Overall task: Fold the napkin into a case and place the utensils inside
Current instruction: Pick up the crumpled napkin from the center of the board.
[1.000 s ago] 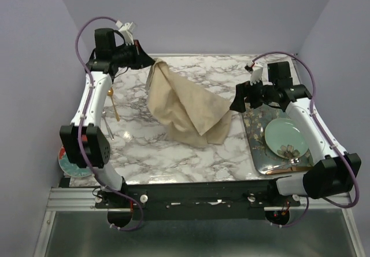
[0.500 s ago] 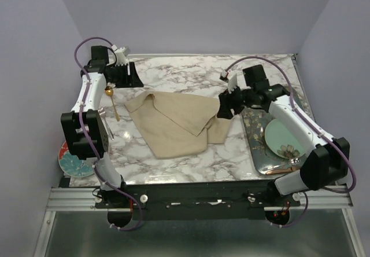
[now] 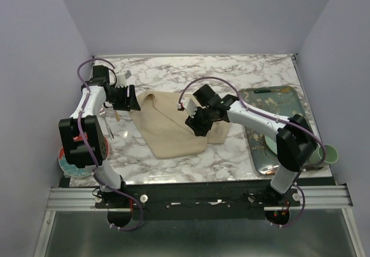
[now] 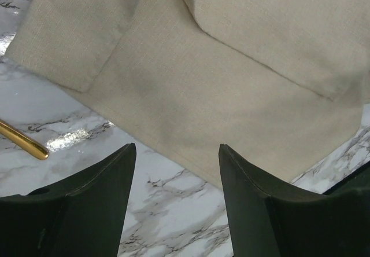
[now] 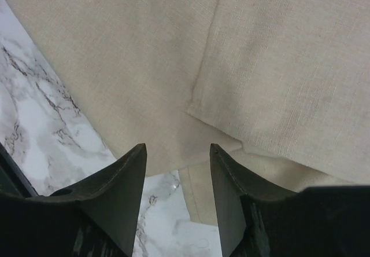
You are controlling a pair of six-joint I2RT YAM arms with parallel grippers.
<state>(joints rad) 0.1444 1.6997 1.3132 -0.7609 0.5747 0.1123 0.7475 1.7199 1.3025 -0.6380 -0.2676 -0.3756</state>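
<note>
The marble bench carries the napkin, a beige cloth lying flat and loosely folded over itself, between the two arms. To the right of the right pincer, well apart from it, lies a dark tray with a pattern of blossoms. The right pincer hangs low over the right part of the napkin. In its wrist view, the two fingers of this pincer stand apart with nothing between them. A folded edge of the cloth runs just ahead of the tips, and bare marble shows to its left. The left pincer is at the left edge of the napkin. In its own view this pincer is also apart and holds nothing. The cloth lies just in front of its tips, not touching them. The end of a thin gold handle, one of the utensils, lies on the marble to the left of the left finger, beside the napkin's corner.
</note>
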